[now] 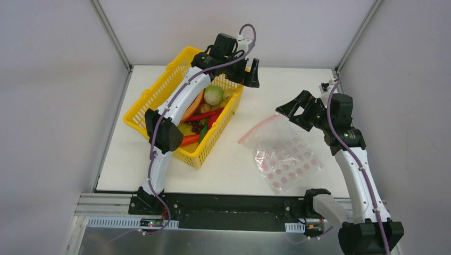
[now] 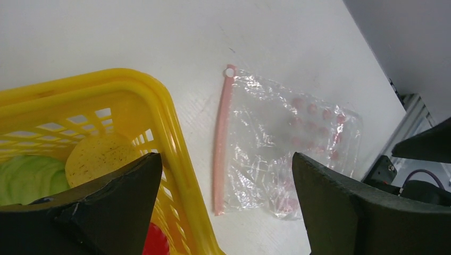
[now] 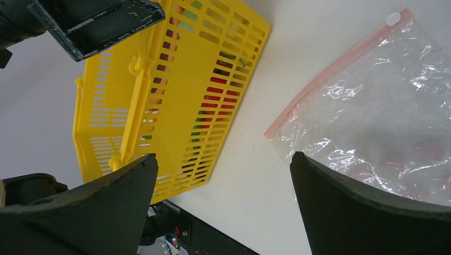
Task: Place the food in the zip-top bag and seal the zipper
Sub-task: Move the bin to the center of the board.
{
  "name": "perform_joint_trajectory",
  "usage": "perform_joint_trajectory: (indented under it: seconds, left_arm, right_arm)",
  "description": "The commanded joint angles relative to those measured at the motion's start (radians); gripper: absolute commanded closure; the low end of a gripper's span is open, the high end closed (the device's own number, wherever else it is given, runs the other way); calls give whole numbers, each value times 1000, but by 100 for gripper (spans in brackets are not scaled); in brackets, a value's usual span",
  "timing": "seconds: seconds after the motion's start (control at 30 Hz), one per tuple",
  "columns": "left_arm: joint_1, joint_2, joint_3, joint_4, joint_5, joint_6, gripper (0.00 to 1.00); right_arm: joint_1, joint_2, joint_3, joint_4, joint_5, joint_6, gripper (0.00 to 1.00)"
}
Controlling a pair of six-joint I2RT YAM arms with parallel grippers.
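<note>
Food (image 1: 214,95) fills the yellow basket (image 1: 155,91), zip-top bag (image 1: 284,156) flat beside it; left claw (image 2: 226,162) and right claw (image 3: 223,162) gape.

left arm (image 1: 178,98): white links, black joints, purple cable along its length; base bolted at near edge, left side; arches forward and up, elbow bent, forearm reaching toward far side
left gripper (image 1: 243,74): black; held high, pointing right and slightly down; jaws spread wide, nothing between them; own wrist view shows one finger (image 2: 111,207) at each lower corner
right arm (image 1: 357,164): same build; base at near edge, right side; rises steeply, wrist turned inward to the left
right gripper (image 1: 294,114): black; aimed left and down; jaws wide apart, holding nothing; fingers (image 3: 367,212) well separated in own wrist view
</note>
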Motion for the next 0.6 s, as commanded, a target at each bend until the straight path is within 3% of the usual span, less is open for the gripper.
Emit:
perform_joint_trajectory:
  seconds: [0.0, 0.3, 0.57]
  left_arm:
    - [-5, -110, 5, 54, -10, 38, 6]
    - [-6, -610, -352, 147, -174, 74, 1]
    - [-6, -1249, -1071, 241, -335, -105, 1]
  right_arm:
    - [3, -17, -20, 12, -17, -5, 2]
    - [15, 23, -116, 154, -270, 56, 2]
    - [166, 69, -207, 305, -279, 133, 2]
